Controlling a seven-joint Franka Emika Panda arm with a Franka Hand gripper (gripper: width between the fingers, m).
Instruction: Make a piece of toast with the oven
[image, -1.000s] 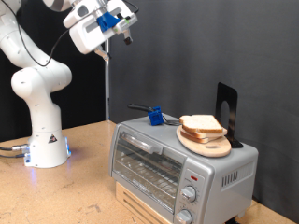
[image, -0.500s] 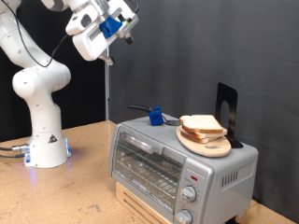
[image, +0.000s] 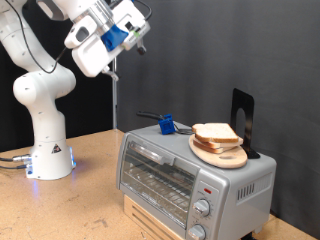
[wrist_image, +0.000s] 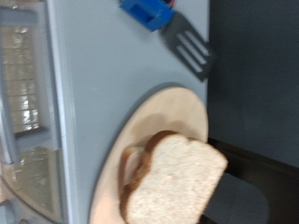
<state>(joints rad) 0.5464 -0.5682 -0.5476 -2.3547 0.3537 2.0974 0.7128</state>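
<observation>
The silver toaster oven (image: 185, 172) stands at the exterior view's lower right with its glass door shut. Several bread slices (image: 215, 133) are stacked on a round wooden board (image: 224, 156) on top of the oven. My gripper (image: 137, 38) hangs high in the air at the exterior view's upper left, far above and to the left of the oven, with nothing seen between its fingers. The wrist view looks down on the top slice (wrist_image: 177, 182), the board (wrist_image: 177, 107) and the oven's top (wrist_image: 93, 84). No fingers show there.
A spatula with a black handle and a blue block on it lies on the oven's top behind the board; it also shows in the wrist view (wrist_image: 173, 33). A black upright plate (image: 243, 118) stands behind the bread. The robot's white base (image: 45, 150) stands at the left on the wooden table.
The hand has tilted and swung slightly down. The oven, the bread and the spatula have not moved.
</observation>
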